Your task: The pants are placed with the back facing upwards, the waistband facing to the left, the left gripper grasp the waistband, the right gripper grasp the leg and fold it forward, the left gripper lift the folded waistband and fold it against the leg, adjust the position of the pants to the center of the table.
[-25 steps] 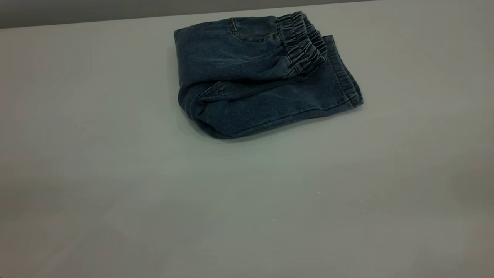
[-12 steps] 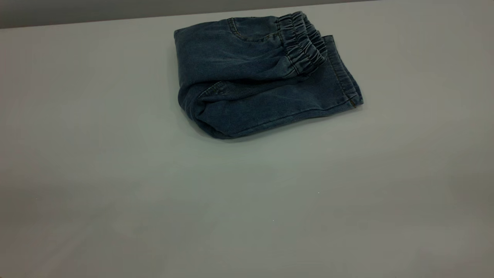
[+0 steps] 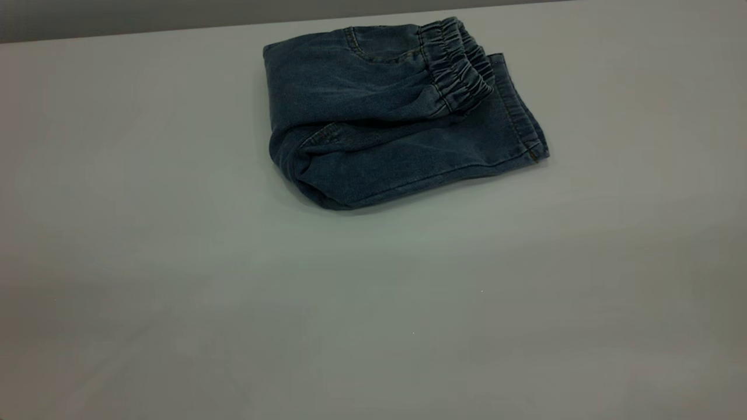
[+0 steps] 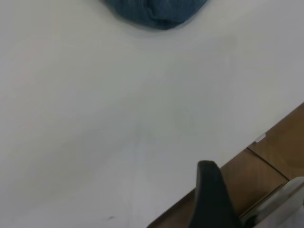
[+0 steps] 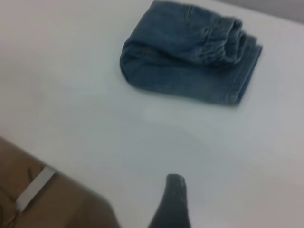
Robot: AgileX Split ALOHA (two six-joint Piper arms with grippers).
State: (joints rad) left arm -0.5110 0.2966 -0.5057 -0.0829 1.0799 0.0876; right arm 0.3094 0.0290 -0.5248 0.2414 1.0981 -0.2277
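The pants (image 3: 385, 116) lie folded into a compact blue denim bundle on the far middle of the table (image 3: 373, 291). The gathered waistband (image 3: 458, 73) rests on top, toward the right, over the leg (image 3: 420, 157), whose stitched hem (image 3: 522, 111) points right. Neither arm shows in the exterior view. Only a dark part of my left gripper (image 4: 211, 190) shows in the left wrist view, above the table's edge and far from the pants (image 4: 156, 12). My right gripper (image 5: 175, 199) hangs over bare table, well short of the pants (image 5: 190, 57) and waistband (image 5: 228, 38).
Brown floor (image 4: 266, 171) shows past the table's edge beside the left gripper. The right wrist view also shows brown floor (image 5: 47, 199) with a pale strip (image 5: 35, 190) beyond the table's edge. A dark wall band (image 3: 175, 14) runs behind the table.
The pants have not moved. Faint shadows at the table's near left and right sides have faded.
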